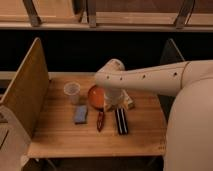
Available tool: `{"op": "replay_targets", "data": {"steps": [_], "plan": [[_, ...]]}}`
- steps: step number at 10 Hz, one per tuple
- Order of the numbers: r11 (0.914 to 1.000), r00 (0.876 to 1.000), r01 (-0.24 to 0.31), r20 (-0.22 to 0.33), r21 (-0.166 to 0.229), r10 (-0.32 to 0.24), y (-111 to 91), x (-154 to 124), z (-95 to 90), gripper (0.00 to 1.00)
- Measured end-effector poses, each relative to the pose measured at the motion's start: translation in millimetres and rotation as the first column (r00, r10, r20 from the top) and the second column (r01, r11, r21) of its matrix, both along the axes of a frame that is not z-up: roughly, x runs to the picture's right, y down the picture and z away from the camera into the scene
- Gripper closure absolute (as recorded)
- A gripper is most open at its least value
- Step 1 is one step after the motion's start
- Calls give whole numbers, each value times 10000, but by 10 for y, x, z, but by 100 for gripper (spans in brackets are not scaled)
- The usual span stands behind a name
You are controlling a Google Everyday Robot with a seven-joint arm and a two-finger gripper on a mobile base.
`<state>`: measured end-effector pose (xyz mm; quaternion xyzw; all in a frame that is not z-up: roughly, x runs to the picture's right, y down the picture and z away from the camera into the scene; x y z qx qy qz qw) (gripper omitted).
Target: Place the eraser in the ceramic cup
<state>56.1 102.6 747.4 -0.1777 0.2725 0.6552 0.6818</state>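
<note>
The gripper hangs under the wrist; whether it is open I cannot tell. The eraser lies on the worktop just nearer me than it. The ceramic cup sits beyond the orange bowl. Descending, the gripper could knock that close bowl.

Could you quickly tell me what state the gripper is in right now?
Gripper: low beside the orange bowl, open or closed cannot be told; the eraser lies on the table.

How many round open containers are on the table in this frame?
2. The ceramic cup stands back left; the orange bowl sits to its right, partly covered by the arm. The gripper hangs beside the bowl and may hide something.
</note>
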Motion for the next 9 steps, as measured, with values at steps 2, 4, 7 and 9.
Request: {"op": "replay_targets", "data": {"steps": [2, 4, 7, 9], "plan": [[9998, 9999, -125, -2, 121, 125, 37, 116, 100, 35], [9996, 9994, -249, -232, 131, 252, 126, 387, 275, 35], [9977, 9977, -660, -131, -177, 658, 288, 639, 583, 35], [9949, 9954, -960, 13, -296, 961, 334, 662, 662, 35]]}}
